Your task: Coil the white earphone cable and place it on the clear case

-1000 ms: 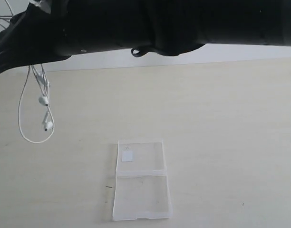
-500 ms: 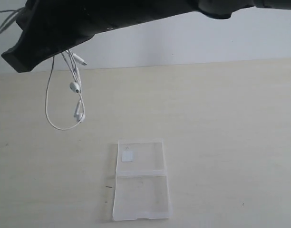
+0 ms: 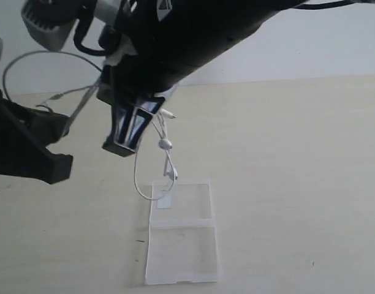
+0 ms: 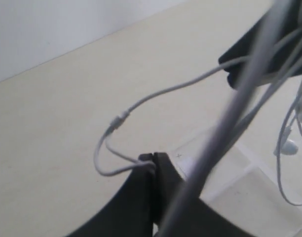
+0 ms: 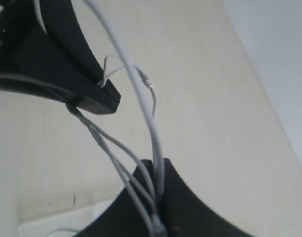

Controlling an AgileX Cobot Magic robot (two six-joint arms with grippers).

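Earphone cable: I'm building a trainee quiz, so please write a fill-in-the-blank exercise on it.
1. The left pincer and right pincer both grip the earphone cable, which is ____ in colour.
2. The clear case lies ____, both halves flat.
3. The cable's two ____ dangle in the air by the case.
Missing: white; open; earbuds.

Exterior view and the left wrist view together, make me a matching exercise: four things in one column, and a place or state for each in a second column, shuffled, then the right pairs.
Things:
1. clear case
2. earbuds
3. left gripper
4. white label

Places or states:
A. shut on a strand of the white earphone cable
B. hanging in the air
C. lying open and flat on the table
D. stuck on one half of the case

Pairs: 1-C, 2-B, 3-A, 4-D
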